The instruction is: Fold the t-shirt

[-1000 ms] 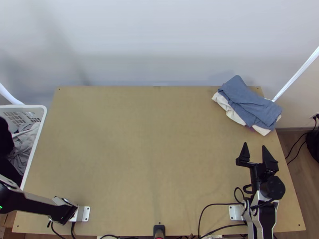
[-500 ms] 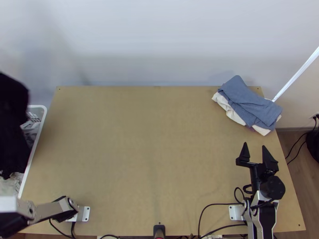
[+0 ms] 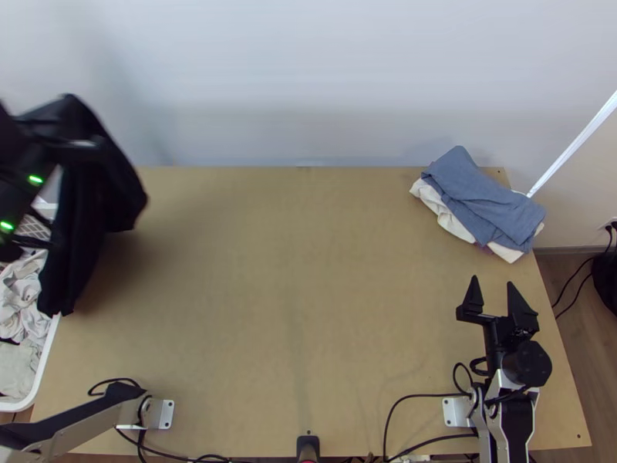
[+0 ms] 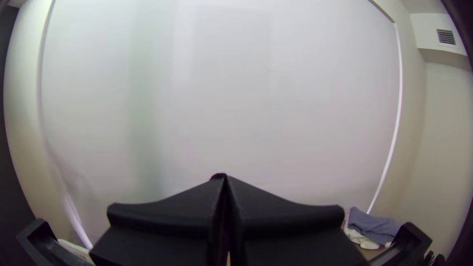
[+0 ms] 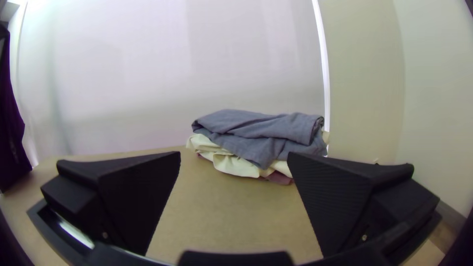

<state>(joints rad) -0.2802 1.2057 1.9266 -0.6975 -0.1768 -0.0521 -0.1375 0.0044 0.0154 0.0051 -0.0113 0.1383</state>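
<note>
Black t-shirt [image 3: 112, 193]: aloft and bunched at the upper left of the frame, draping over the counter's [image 3: 308, 309] far corner and the white basket [image 3: 45, 356] of laundry.
Left pincer [image 4: 223, 176]: mine, pressed together at the tips, pinching the garment, though which part I cannot tell.
Right pincer [image 3: 493, 282]: also mine, spread wide at the right, just below the folded stack [image 3: 478, 197] of blue-grey over cream cloth.
Step in hand: by my judgement, delivery from basket to counter; no fold made.
Next move: carry it toward mid-frame, lower it, then free both pincers to find edges and spread it flat.
</note>
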